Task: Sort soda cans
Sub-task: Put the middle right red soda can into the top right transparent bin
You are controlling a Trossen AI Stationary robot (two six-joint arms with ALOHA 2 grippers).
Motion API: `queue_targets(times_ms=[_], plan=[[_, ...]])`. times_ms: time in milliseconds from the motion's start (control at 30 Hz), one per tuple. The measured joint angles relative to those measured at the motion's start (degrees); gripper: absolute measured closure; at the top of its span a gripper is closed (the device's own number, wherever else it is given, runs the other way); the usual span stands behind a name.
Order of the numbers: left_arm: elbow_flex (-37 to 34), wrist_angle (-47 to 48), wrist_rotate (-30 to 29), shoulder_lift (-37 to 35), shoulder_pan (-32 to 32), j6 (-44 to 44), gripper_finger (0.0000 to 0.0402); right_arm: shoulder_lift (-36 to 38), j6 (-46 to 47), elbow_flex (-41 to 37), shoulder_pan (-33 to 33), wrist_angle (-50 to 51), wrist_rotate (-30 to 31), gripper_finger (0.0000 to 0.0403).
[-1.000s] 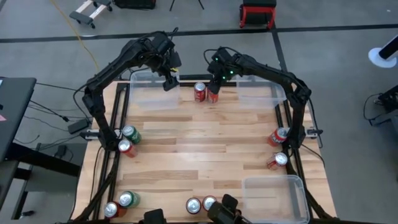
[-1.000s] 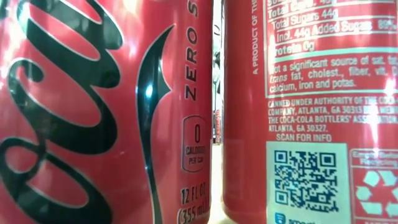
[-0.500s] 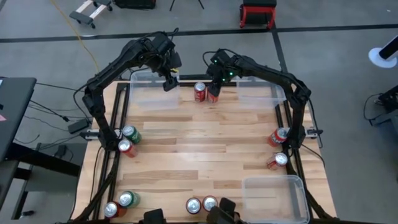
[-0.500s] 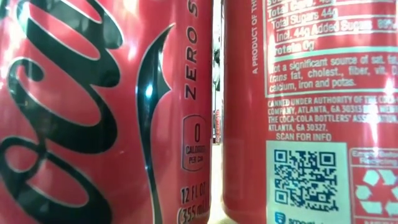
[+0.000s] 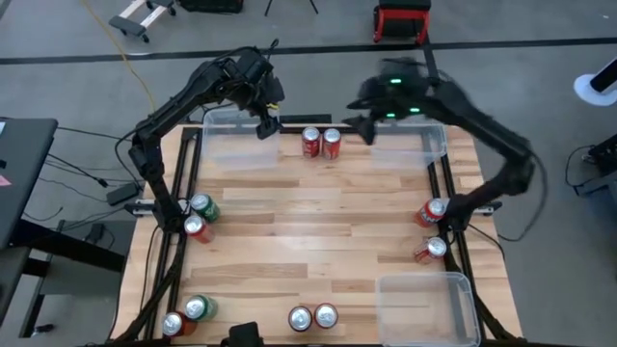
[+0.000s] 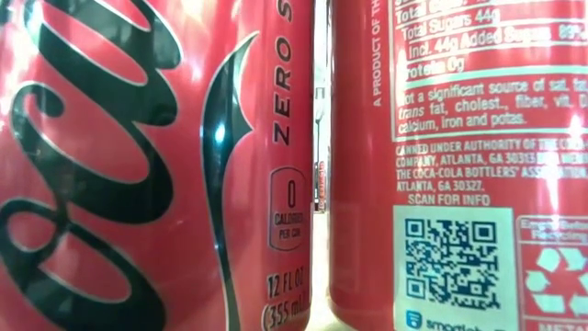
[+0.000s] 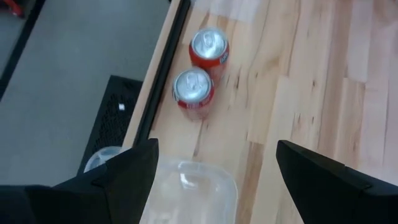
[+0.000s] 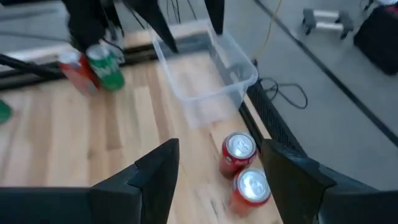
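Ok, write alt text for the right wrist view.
Two upright red soda cans with silver tops stand side by side on the wooden table, just beyond the open right gripper. Behind them sits an empty clear plastic rectangular bin, with a red and a green can farther off.

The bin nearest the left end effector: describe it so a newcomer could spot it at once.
Start at the wooden table's far edge in the high view. The clear rectangular plastic bin sits at its left corner, under the left end effector. Unlike the other far-edge bin, it lies left of the two red soda cans.
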State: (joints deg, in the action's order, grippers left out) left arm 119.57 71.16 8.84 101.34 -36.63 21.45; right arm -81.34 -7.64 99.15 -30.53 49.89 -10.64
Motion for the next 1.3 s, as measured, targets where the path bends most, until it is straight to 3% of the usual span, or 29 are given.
queue_targets(times_ms=[200,333,500,700,800,900,967,1067,1300], plan=[[-3.9,-8.4,7.0,0.0,1.8,2.5,0.0079,10.7,2.9,0.0,0.1,12.3,0.3,0.0152],[-11.0,-20.1,12.4,0.0,5.0,5.0,0.0079,14.9,6.1,0.0,0.1,21.7,5.0,0.0152],[-21.8,-42.0,18.3,0.1,10.5,5.0,0.0079,19.1,12.3,0.0,1.1,28.4,9.3,0.0152],[-34.2,-75.6,19.2,0.1,17.2,-0.5,0.0079,23.9,17.2,0.0,2.8,31.7,10.7,0.0152],[-36.9,-86.5,19.2,0.6,19.4,-4.7,0.0079,24.8,18.7,0.0,3.4,37.2,10.6,0.0152],[-36.9,-86.8,19.2,1.2,20.2,-7.0,0.0079,24.9,19.9,-1.6,4.4,39.7,10.2,0.0153],[-36.9,-84.9,19.0,1.2,20.3,-6.7,0.0079,26.0,21.1,-5.2,5.6,40.3,8.2,0.0155],[-36.9,-81.2,17.7,1.1,20.1,-6.5,0.0079,26.3,26.1,-12.3,6.7,39.9,9.7,0.0166],[-36.9,-74.1,13.1,1.1,19.4,-8.5,0.0079,28.5,36.7,-31.5,8.6,40.3,10.8,0.0241]])
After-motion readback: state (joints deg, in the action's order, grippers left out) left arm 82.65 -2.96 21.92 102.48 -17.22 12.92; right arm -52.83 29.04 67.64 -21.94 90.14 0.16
